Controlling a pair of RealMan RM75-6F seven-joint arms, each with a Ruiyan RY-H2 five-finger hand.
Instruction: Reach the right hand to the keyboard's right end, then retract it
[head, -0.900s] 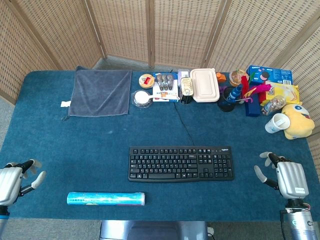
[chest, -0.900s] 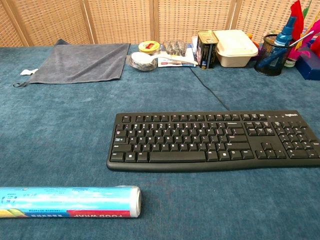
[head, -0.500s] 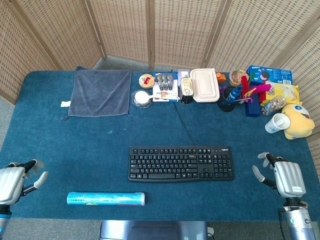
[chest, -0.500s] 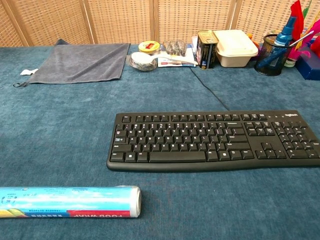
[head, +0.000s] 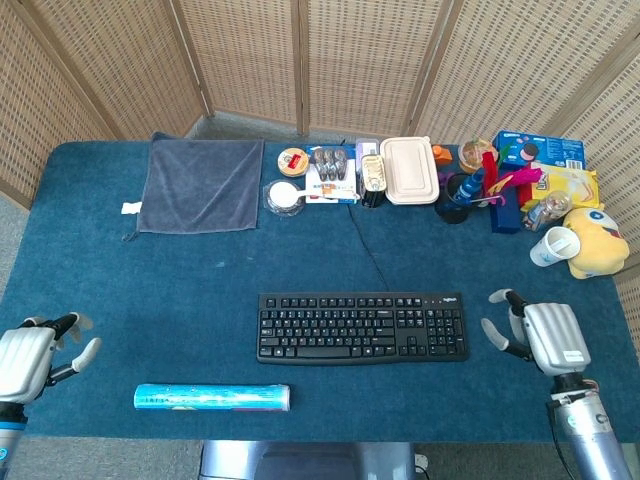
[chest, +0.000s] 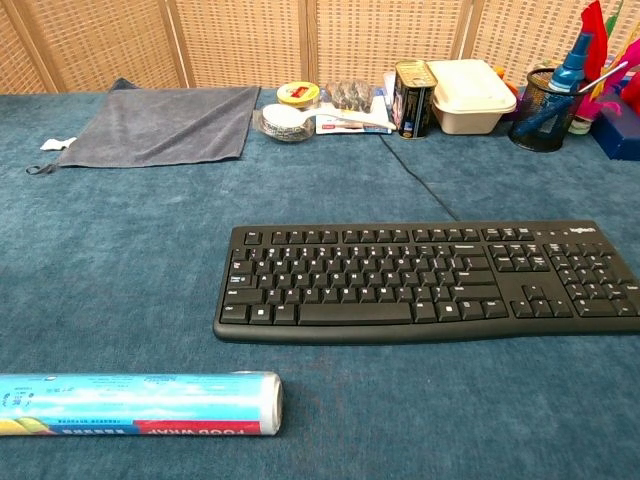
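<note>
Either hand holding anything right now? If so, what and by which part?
Nothing is held. The right hand hangs open, fingers spread, just off the right end of the black keyboard, not touching it. The left hand is open and empty too.

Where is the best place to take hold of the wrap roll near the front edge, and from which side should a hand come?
Probably at its middle, from above. The roll lies flat on the table, long axis running left to right, so fingers can close across its round body from front and back. Its ends are harder to pinch. The left hand is nearer, open and holding nothing.
</note>
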